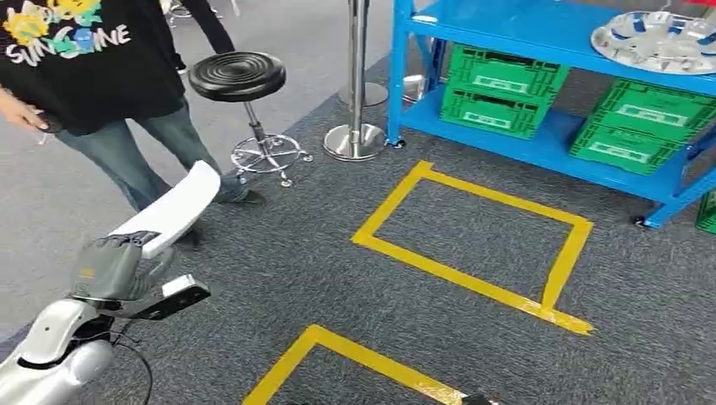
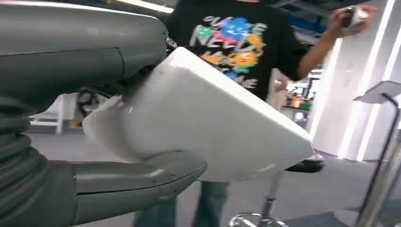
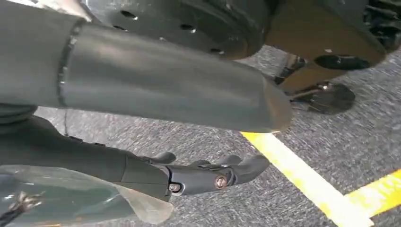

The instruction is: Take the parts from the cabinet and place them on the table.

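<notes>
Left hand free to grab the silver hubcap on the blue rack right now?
Probably not. The left hand already holds a white part, and the hubcap sits on the blue rack across the carpet.

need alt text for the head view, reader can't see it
The robot's left hand holds a white part at lower left, above grey carpet marked with yellow tape rectangles. A person stands at upper left beside a black stool; a blue cabinet with green crates stands at upper right.

Four green crates [image 1: 505, 80] (shelved), one stool [image 1: 237, 76]
</notes>
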You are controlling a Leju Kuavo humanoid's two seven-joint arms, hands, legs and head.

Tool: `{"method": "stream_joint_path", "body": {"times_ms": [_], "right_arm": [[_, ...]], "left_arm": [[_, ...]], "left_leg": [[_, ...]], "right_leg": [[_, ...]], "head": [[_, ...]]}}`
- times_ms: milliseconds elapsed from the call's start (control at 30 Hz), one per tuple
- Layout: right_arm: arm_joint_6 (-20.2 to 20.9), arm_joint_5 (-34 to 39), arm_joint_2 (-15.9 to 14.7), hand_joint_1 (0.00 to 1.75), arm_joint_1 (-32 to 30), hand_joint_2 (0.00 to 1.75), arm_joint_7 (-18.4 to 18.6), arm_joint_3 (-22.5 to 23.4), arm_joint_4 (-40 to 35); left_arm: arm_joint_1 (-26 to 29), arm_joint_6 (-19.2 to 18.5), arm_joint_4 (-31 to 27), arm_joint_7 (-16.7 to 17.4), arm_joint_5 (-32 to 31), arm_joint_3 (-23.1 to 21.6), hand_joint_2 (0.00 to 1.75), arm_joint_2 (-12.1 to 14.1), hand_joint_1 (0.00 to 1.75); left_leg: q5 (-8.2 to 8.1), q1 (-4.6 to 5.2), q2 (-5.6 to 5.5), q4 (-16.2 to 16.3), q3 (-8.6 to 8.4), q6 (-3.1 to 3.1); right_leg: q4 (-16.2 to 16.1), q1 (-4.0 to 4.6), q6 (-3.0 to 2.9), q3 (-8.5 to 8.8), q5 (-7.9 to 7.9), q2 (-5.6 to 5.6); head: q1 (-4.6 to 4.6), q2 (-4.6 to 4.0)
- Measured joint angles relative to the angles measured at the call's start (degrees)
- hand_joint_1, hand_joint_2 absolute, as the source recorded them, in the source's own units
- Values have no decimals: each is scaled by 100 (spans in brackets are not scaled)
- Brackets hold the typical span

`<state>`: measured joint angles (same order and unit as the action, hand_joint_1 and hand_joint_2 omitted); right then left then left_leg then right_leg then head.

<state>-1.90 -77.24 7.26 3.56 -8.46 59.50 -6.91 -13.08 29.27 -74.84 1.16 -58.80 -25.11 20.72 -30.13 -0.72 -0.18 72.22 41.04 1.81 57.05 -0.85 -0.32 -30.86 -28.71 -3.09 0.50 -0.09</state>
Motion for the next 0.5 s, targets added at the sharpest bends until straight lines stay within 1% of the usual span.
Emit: {"method": "stream_joint_path", "body": {"times_ms": [33,67,100,133,167,200,233,267,300,333,367,400,433,467,500], "right_arm": [[2,-2,0,0,1,0,2,-11,-2],[4,-4,0,0,1,0,7,-13,-2],[7,-9,0,0,-4,0,13,-13,-2],[7,-13,0,0,-5,0,13,-15,-2],[7,-13,-2,0,-3,0,16,-15,-2],[5,-9,-2,0,-2,0,1,-18,-9],[0,-4,-2,0,2,0,-20,-18,-13],[-15,7,-2,0,12,0,-57,-18,-24],[-17,17,-4,0,27,0,-96,-18,-33],[-15,41,-4,0,36,0,-152,-20,-33],[-13,63,-4,0,32,0,-207,-20,-33],[-2,85,-4,0,24,0,-267,-20,-33],[11,100,-4,0,26,0,-328,-18,-33],[17,116,-2,0,20,0,-406,-18,-33],[18,124,-2,0,25,0,-454,-18,-33]], "left_arm": [[-3,0,0,2,-2,2,175,0,175],[-9,0,-2,2,-2,2,175,2,175],[-19,0,0,2,-2,2,175,0,175],[-45,-2,-2,2,-2,0,175,-7,175],[-48,-2,-2,4,-2,0,175,-11,175],[-40,-4,0,9,-2,0,175,-7,175],[-30,-4,0,11,-2,2,175,0,175],[-30,-4,0,11,-4,2,175,4,175],[-20,0,-2,11,-9,4,175,0,175],[-38,-6,-2,24,-9,4,175,0,175],[-39,-7,-2,30,-13,2,175,-4,175],[-29,-11,-2,37,-19,0,175,-15,175],[-14,-11,-2,37,-35,-2,175,-22,175],[14,-13,-2,42,-57,-4,175,-30,175],[30,-13,-2,48,-61,-2,175,-31,175]], "left_leg": [[272,5,57,-525,-277,-23],[520,25,214,-1100,-588,-61],[450,96,554,-1364,-738,-107],[451,147,583,-1440,-739,-171],[448,142,503,-1415,-705,-197],[444,146,434,-1410,-687,-219],[452,149,364,-1416,-672,-241],[484,122,278,-1459,-701,-286],[496,94,220,-1483,-712,-309],[497,79,164,-1484,-706,-330],[501,76,96,-1483,-700,-355],[498,80,24,-1483,-698,-361],[497,84,-55,-1480,-698,-365],[497,86,-146,-1479,-706,-365],[496,87,-230,-1476,-713,-364]], "right_leg": [[0,3,12,28,-20,-69],[0,8,33,68,-44,-132],[-4,24,59,86,-63,-182],[13,67,93,69,-82,-242],[2,70,116,80,-85,-299],[-7,75,134,101,-96,-385],[-18,79,150,123,-100,-454],[-17,87,194,129,-142,-528],[75,57,226,80,-241,-245],[367,53,225,-65,-429,33],[860,48,227,-306,-653,191],[1338,50,224,-551,-826,256],[1705,55,217,-761,-911,286],[1815,59,208,-863,-837,302],[1618,61,194,-815,-624,307]], "head": [[0,0],[-2,0],[5,0],[-15,0],[7,0],[-2,0],[9,0],[2,0],[20,0],[26,0],[38,0],[29,0],[37,0],[29,0],[33,0]]}}
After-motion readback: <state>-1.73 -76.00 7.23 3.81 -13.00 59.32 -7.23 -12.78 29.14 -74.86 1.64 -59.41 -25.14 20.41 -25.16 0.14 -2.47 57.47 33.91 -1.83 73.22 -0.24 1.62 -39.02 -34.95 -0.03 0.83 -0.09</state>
